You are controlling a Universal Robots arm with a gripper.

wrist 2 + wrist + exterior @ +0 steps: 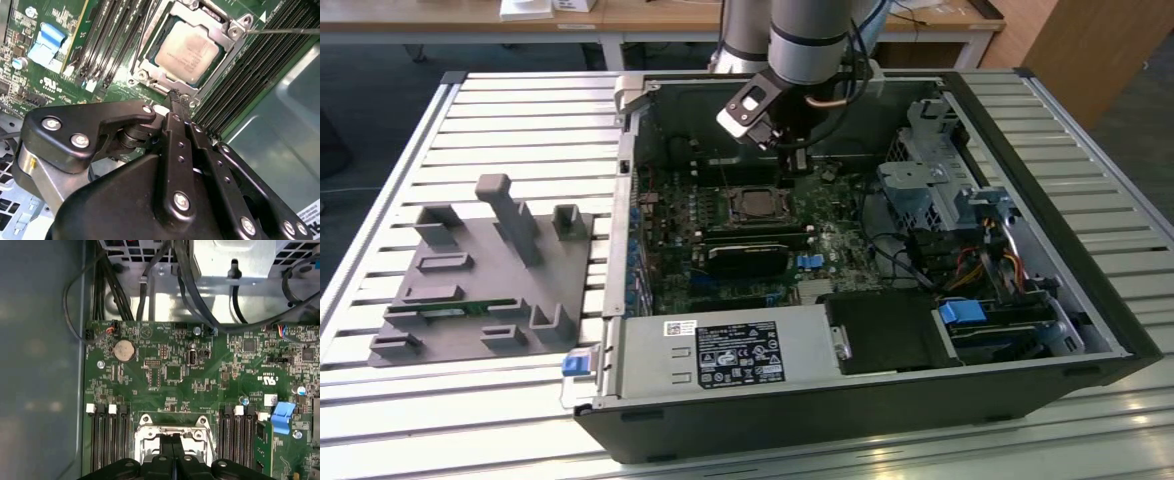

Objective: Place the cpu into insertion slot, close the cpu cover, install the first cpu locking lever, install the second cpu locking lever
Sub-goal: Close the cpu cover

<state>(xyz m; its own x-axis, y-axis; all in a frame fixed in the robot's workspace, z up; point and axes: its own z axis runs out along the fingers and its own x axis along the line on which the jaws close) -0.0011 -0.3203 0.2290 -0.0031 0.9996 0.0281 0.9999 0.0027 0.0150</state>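
Observation:
The cpu (187, 47), a silvery-beige square, lies flat on the motherboard, and the insertion slot beneath it is hidden by it. The cpu cover (226, 27), a silver metal frame, lies down around the cpu. A thin locking lever (285, 31) runs out from one corner of the frame. My gripper (175, 95) is shut with nothing between its black fingers, its tips hovering just beside the frame's edge. In the exterior view the gripper (793, 168) hangs inside the open case, slightly behind the cpu (754, 206). In the first wrist view the gripper (172, 440) overlaps the cover (145, 421).
Long black memory slots (100, 45) flank the socket on both sides. A black card (750, 256) lies in front of it. Drive cages and cables (947, 200) fill the case at the exterior view's right. A grey fixture (480, 270) stands outside the case at that view's left.

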